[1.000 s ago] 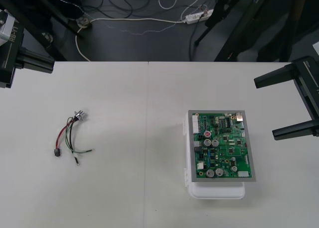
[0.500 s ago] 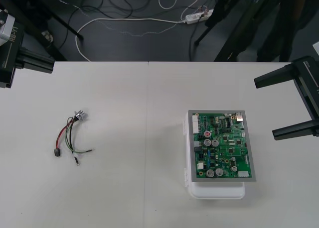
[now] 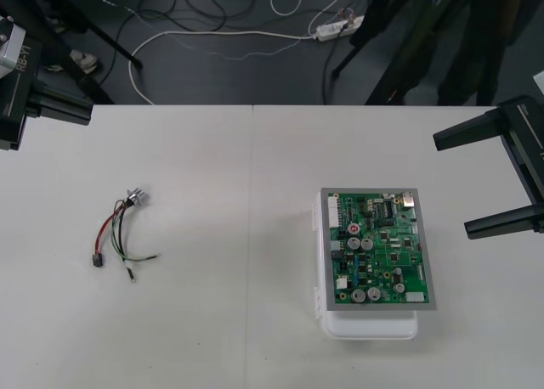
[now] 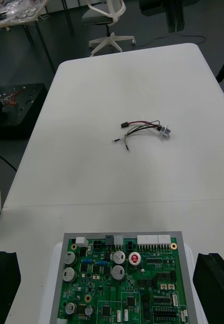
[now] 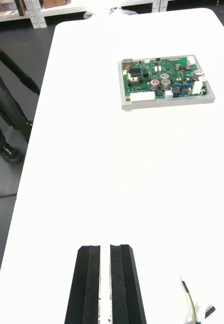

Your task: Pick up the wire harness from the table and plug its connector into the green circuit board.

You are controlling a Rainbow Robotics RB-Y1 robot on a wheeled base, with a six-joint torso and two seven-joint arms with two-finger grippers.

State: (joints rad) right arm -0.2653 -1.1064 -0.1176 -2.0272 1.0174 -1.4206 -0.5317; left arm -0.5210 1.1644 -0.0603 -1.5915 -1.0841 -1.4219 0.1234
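We're looking down on a plain light table [image 3: 238,168], with a strip of dark floor [image 3: 255,75] and loose cables [image 3: 223,34] beyond its far edge. The wire harness [image 3: 119,232] lies flat on the table's left half. Its metal socket [image 3: 134,197] points toward the far edge and its black plug [image 3: 97,260] toward the near one. It's well apart from the green circuit board [image 3: 378,249] on its white base [image 3: 370,325]. The left gripper [image 5: 105,247] hangs at its own side, fingers pressed together on nothing, with the harness near it. The right gripper [image 3: 453,185] sits just beside the board, fingers spread wide.
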